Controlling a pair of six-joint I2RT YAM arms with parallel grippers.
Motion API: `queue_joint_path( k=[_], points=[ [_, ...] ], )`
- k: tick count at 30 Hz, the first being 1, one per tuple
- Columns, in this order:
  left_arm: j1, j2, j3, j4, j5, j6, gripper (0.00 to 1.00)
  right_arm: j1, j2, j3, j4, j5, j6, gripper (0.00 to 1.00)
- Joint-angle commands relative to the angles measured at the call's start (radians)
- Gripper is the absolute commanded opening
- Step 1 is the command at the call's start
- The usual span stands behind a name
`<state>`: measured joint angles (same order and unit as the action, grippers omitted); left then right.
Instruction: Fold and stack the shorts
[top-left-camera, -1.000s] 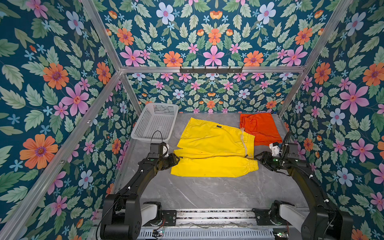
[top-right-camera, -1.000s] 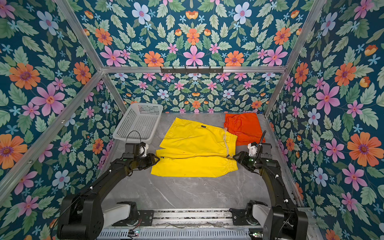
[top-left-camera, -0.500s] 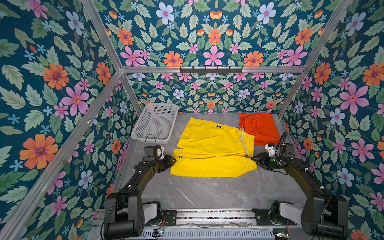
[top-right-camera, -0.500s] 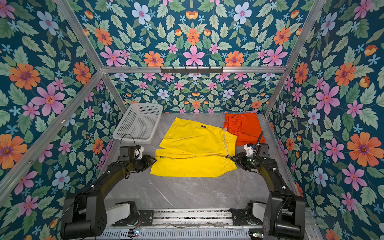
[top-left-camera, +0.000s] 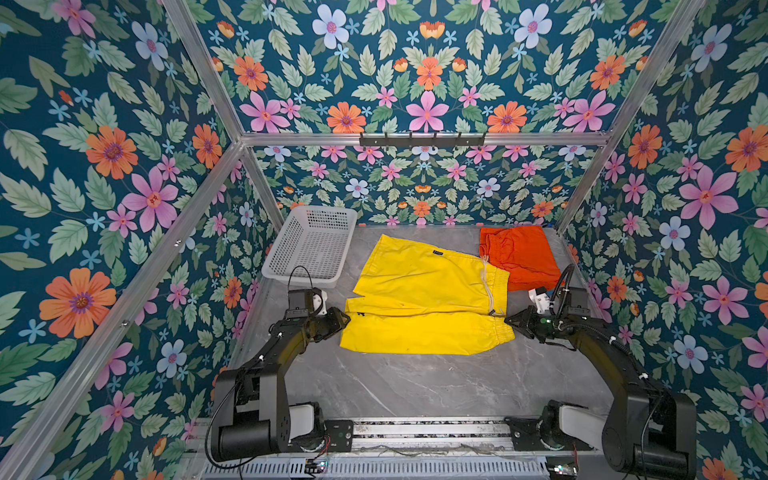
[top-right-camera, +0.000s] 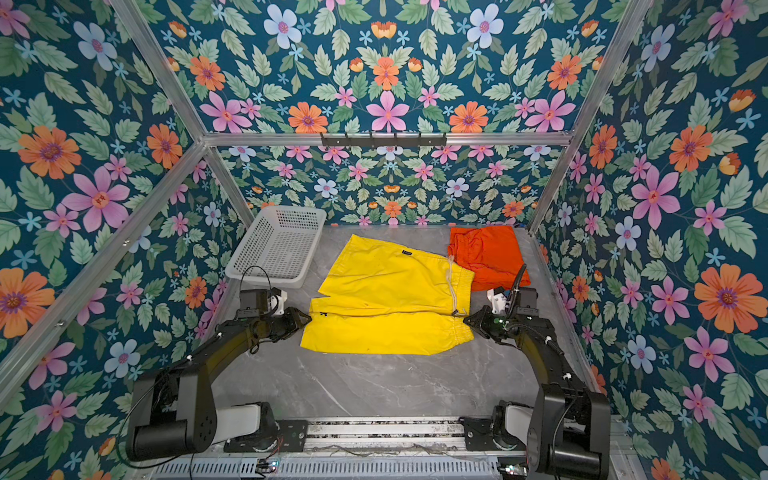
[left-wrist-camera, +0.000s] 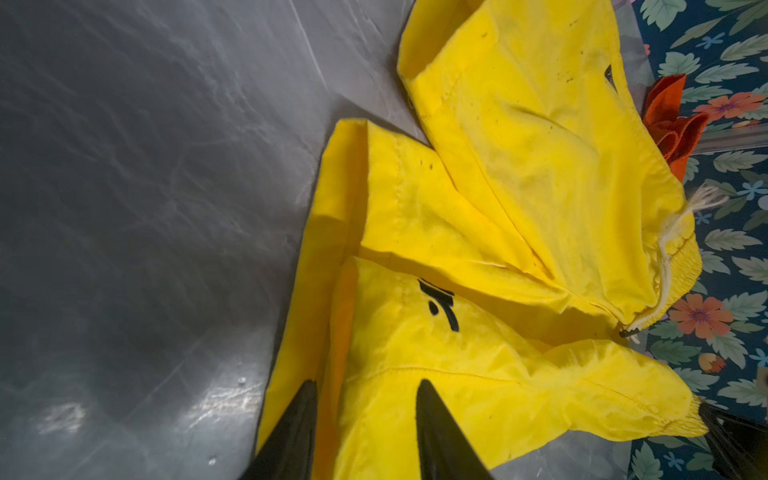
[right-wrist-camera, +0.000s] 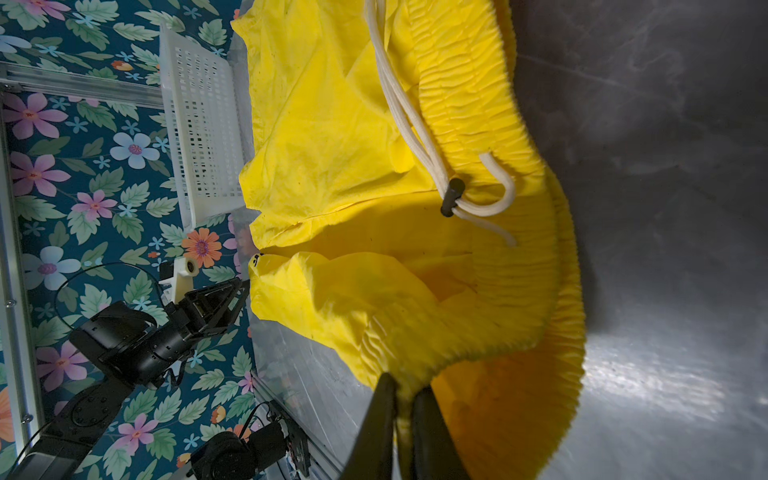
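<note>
Yellow shorts (top-left-camera: 424, 307) are lying flat on the table (top-left-camera: 415, 386). The waistband (top-left-camera: 503, 332), at 3 o'clock, is being pinched by the right end effector (top-left-camera: 509, 321). A leg hem (left-wrist-camera: 365, 415), at 9 o'clock, is being straddled by the half-parted left end effector (top-left-camera: 344, 319). Orange shorts (top-left-camera: 519, 257), seemingly folded, are sitting at 1 o'clock. Yellow's folding and stacking are outstanding.

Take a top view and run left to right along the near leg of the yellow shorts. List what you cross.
left gripper → yellow shorts → right gripper. The white basket and orange shorts lie farther back, off that line.
</note>
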<state>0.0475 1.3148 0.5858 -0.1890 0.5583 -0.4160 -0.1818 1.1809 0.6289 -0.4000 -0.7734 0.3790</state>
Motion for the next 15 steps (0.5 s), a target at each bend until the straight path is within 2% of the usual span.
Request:
queue_joint_path(
  k=[1, 5, 11, 15],
  points=[
    [0.001, 0.018, 0.0, 0.035, 0.028, 0.015, 0.32, 0.002, -0.008, -0.001, -0.005, 0.011, -0.016, 0.08],
    [0.002, 0.042, 0.006, 0.038, 0.049, 0.018, 0.28, 0.0, -0.016, 0.0, -0.007, 0.008, -0.011, 0.06],
    [0.002, 0.023, 0.02, 0.017, 0.066, 0.017, 0.01, 0.001, -0.042, 0.001, -0.009, 0.006, 0.01, 0.03],
    [0.001, -0.068, 0.027, -0.044, 0.088, 0.0, 0.0, 0.001, -0.09, 0.008, -0.039, 0.012, 0.049, 0.02]
  ],
)
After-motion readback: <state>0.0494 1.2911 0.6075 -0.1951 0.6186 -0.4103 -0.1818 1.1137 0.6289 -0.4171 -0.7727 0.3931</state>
